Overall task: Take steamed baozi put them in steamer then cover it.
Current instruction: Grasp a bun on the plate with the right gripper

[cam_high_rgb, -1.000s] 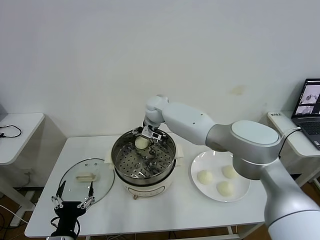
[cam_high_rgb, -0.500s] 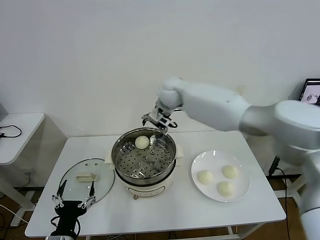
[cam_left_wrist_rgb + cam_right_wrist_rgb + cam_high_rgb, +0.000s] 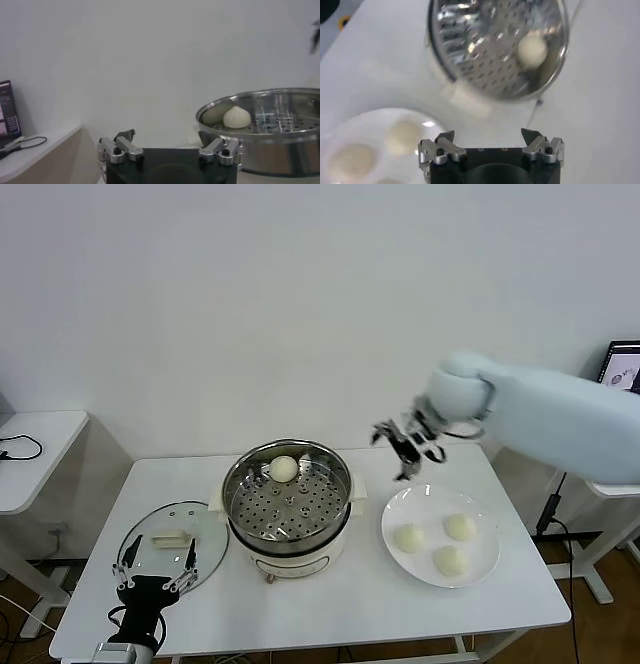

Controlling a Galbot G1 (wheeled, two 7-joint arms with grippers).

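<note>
One cream-white baozi lies at the back of the shiny steel steamer; it also shows in the left wrist view and the right wrist view. Three more baozi lie on a white plate. My right gripper is open and empty, in the air between steamer and plate, above the plate's far edge. The glass cover with its cream handle lies flat left of the steamer. My left gripper is open and empty, high above the table's front left, over the cover's near edge.
The steamer sits in a cream pot base at the table's middle. A side table with a cable stands at the left. A laptop stands at the far right.
My right gripper moved away from the baozi in the steamer, rose, and swung right to above the plate's far edge. The left gripper rose slightly.
</note>
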